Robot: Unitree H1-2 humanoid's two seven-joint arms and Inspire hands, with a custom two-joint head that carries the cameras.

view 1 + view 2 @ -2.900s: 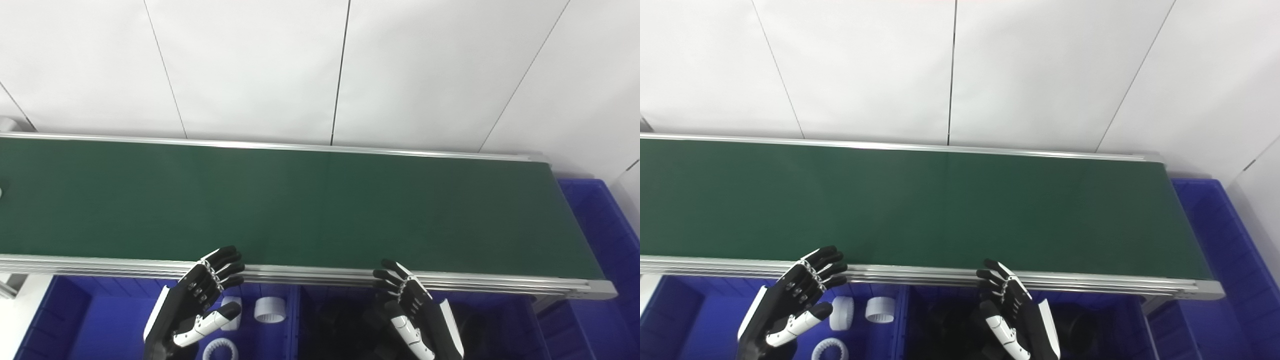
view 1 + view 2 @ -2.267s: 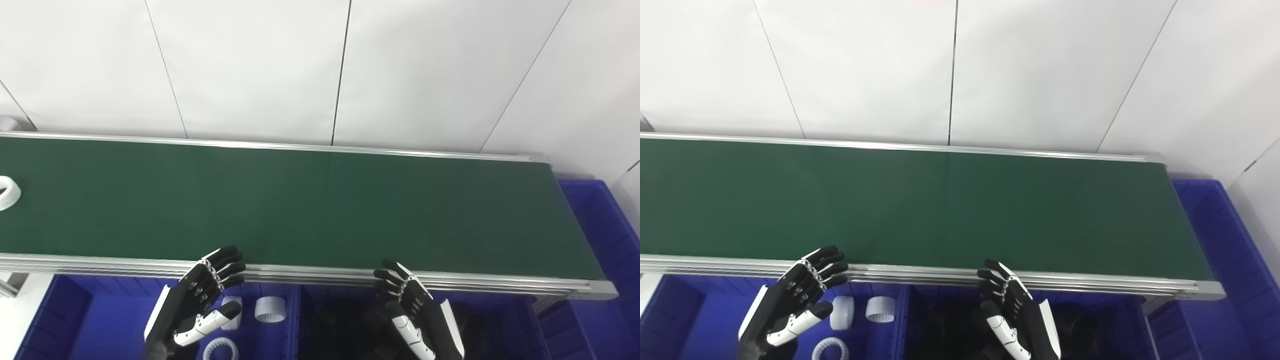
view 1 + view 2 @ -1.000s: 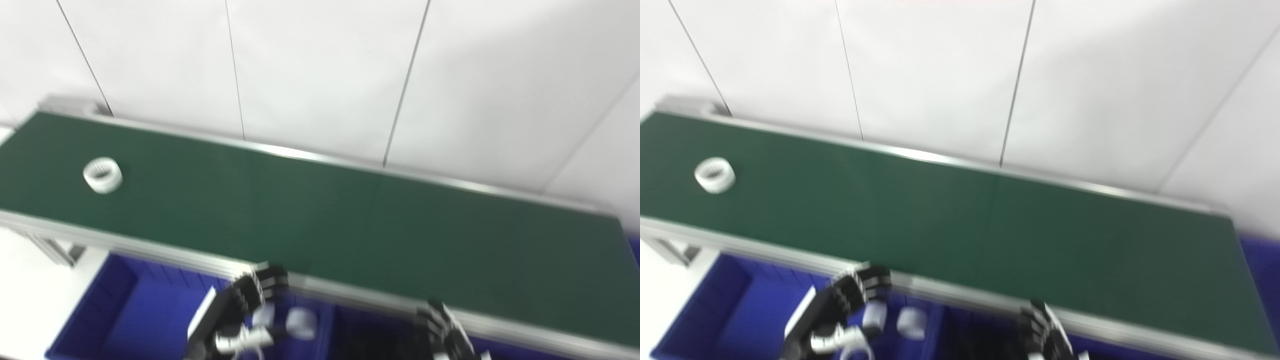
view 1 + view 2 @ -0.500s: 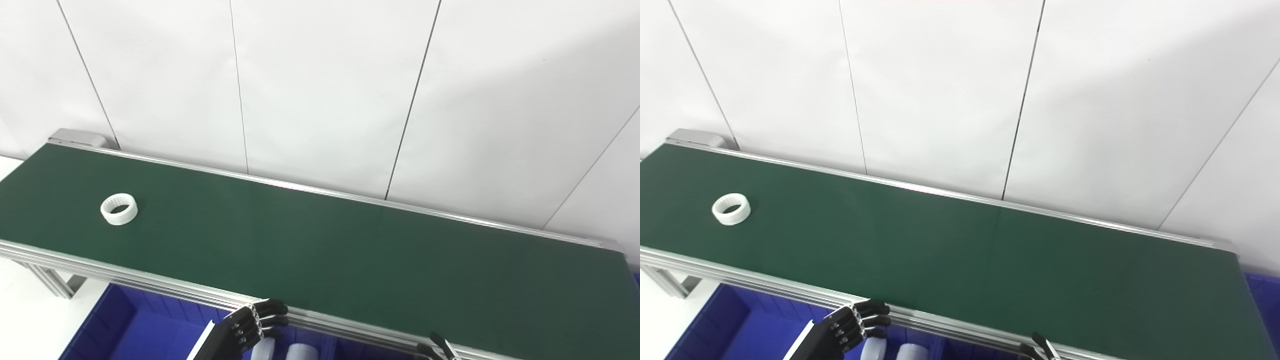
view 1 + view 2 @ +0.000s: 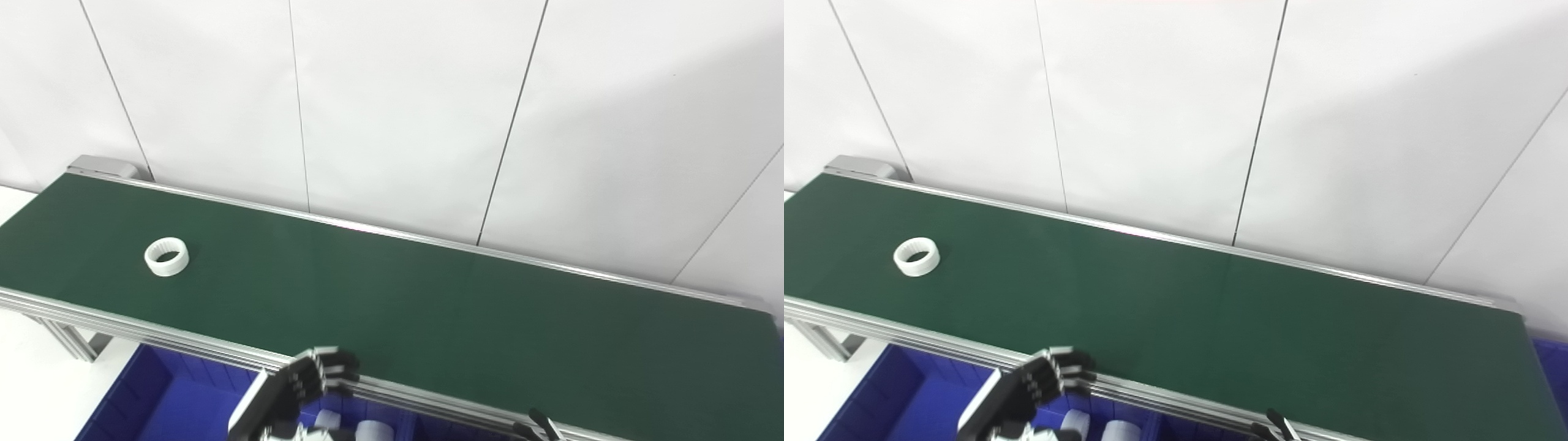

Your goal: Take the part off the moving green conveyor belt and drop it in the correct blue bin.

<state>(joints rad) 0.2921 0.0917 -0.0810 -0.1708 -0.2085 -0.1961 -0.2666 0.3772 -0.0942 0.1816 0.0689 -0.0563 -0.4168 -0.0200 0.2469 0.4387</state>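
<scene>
The white ring (image 5: 166, 256) lay flat on the green belt (image 5: 429, 306) toward its left end, well apart from the empty, loosely open left robot hand (image 5: 294, 392), and looked light, stiff and best pinched across its rim.

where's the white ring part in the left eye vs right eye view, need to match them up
Left eye view: the white ring lies flat on the green belt, far left, a little in from the picture's edge.
Right eye view: the same ring sits closer to the left edge.
Shared landmark: the grey end cap at the belt's far left corner, behind and left of the ring.
</scene>
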